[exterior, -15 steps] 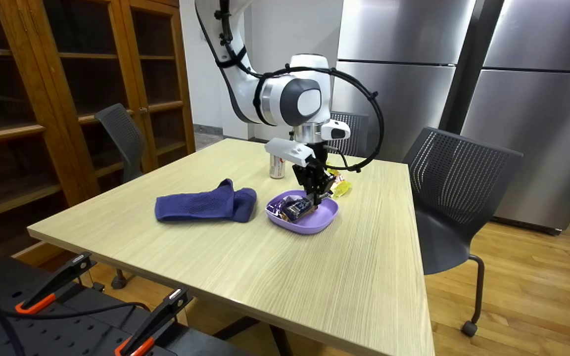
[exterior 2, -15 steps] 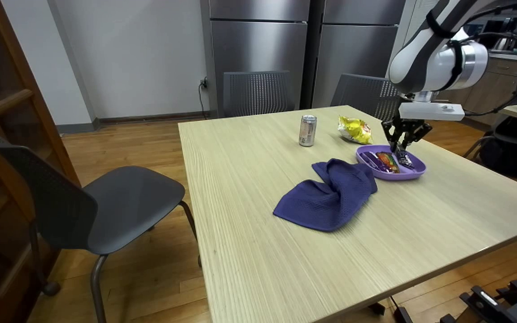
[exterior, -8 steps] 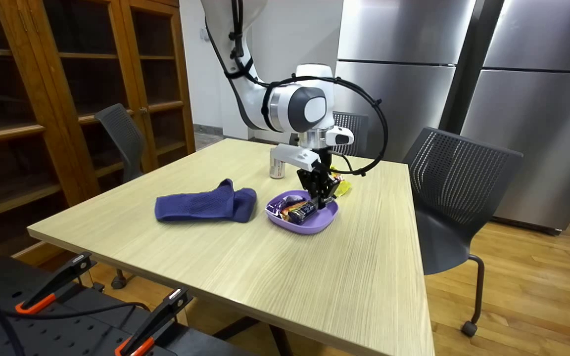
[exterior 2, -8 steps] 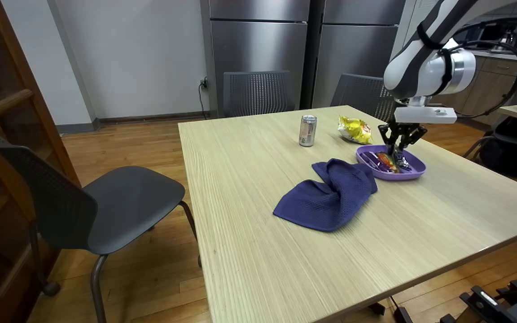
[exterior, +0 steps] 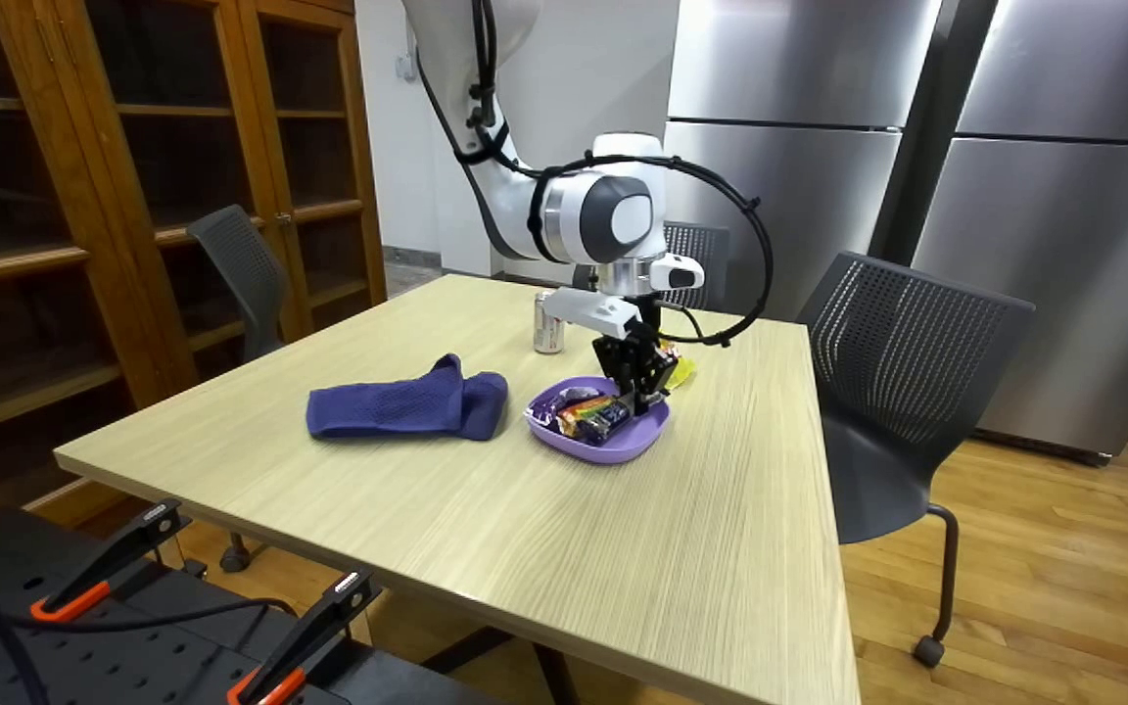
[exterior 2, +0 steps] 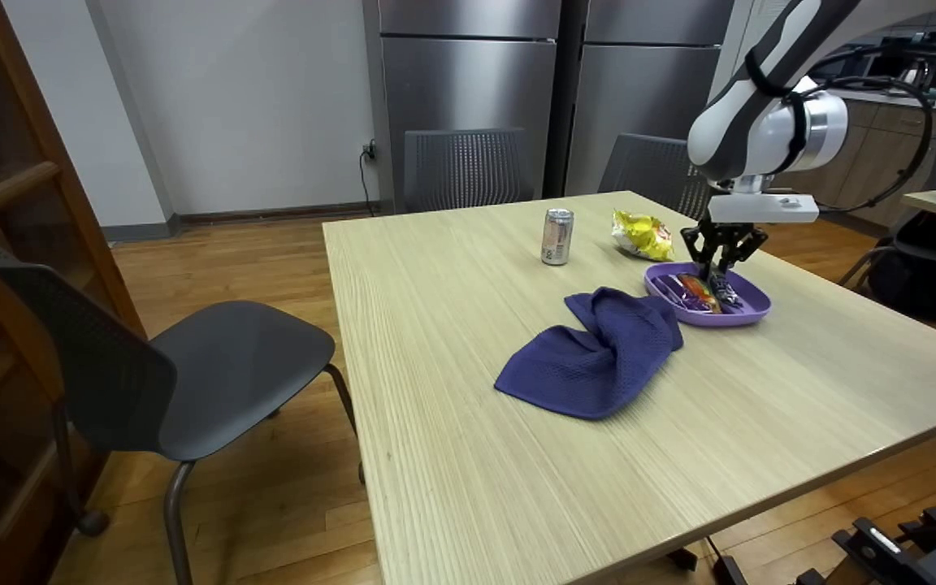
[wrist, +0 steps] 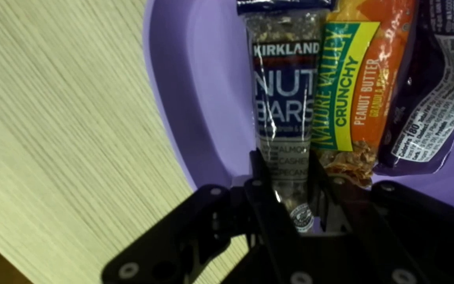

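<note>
1. Nut bar [wrist: 284, 98] is pinched near one end by the gripper [wrist: 284, 161], with its two jaws set close together and only the bar fitted between them.
2. It is found inside the purple tray [wrist: 219, 86]; whether it is lifted off the bottom cannot be told.
3. Just beside it, an orange granola bar [wrist: 373, 71] is seen, and next to that, a dark purple snack bar [wrist: 428, 90].
4. On the surface [exterior 2: 452, 422], a blue cloth [exterior 2: 598, 357], a silver can [exterior 2: 556, 237] and a yellow bag [exterior 2: 643, 234] are seen not far from the tray.
</note>
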Robot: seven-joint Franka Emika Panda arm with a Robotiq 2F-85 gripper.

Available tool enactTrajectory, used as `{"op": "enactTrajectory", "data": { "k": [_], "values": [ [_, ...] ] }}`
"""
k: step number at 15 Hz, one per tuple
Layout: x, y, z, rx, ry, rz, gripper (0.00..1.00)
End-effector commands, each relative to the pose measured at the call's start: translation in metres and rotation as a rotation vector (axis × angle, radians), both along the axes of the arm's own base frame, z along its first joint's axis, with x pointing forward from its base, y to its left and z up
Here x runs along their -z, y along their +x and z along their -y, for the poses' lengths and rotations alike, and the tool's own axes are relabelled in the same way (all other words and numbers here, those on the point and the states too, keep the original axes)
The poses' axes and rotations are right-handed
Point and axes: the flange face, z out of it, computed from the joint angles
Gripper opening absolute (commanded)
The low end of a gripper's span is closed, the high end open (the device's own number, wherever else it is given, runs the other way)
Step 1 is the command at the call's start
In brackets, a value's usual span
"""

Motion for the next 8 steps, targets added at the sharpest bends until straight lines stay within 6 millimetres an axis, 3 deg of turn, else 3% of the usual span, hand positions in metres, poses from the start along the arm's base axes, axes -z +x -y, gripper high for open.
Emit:
{"op": "enactTrajectory", "data": {
  "k": [1, 8],
  "values": [
    [0.0017, 0.0050, 0.0044, -0.030, -0.006, -0.032, 0.06],
    [-0.0026, 0.0002, 0.0063, -0.060, -0.014, -0.040, 0.06]
  ]
}}
